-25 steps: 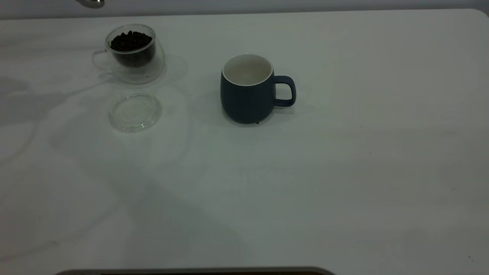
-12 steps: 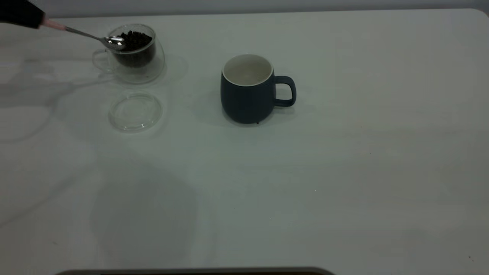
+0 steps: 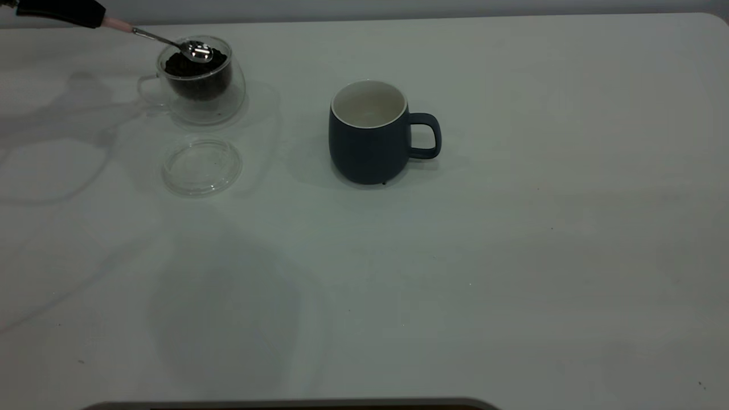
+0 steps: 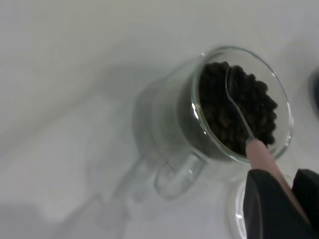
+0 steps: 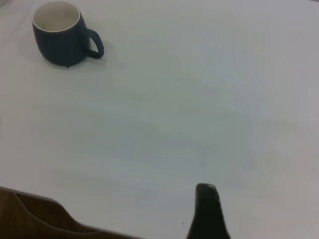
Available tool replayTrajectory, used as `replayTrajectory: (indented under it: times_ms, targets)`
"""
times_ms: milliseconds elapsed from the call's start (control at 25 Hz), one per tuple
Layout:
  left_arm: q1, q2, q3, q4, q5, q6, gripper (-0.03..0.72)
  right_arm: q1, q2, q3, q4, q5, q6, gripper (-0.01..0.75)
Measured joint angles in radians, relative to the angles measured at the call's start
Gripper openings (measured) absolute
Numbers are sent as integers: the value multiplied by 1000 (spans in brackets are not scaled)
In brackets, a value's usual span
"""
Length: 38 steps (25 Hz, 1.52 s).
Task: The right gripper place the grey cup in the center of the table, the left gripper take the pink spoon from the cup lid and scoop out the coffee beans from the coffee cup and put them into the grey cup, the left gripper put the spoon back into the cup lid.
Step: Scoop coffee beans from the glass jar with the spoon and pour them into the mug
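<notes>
My left gripper [image 3: 94,17] is at the far left of the table [image 3: 512,256], shut on the pale pink handle of the pink spoon [image 3: 162,40]. The spoon's metal bowl [image 3: 197,51] rests over the coffee beans [image 3: 193,68] in the clear coffee cup [image 3: 196,94]. The left wrist view shows the gripper [image 4: 289,199], the spoon neck [image 4: 239,112] lying across the beans [image 4: 224,119], and the glass cup [image 4: 164,129]. The cup lid [image 3: 201,166] lies bare in front of the coffee cup. The grey cup [image 3: 369,142] stands upright mid-table, handle to the right, with nothing visible inside.
My right gripper [image 5: 207,211] shows only as a dark tip high over bare table, far from the grey cup [image 5: 60,40]. A dark edge [image 3: 285,405] runs along the near side of the table. The table's rounded corner is at the far right.
The left gripper came into view at the far left with the spoon. The spoon bowl moved from the cup's left rim to above the beans. The grey cup and lid stayed put.
</notes>
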Motion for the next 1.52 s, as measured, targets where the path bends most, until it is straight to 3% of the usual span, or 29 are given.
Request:
replayTrajectory:
  times_ms: [520,1040,1520]
  targets:
    - [-39,22,0,13,-15,46,127,0,0,0,0,0,0,588]
    - [-32,22,0,89,-4,-368,127,0,0,0,1,0,0,588]
    - [-13,40,0,77,46,-524,127,0,0,0,1,0,0,588]
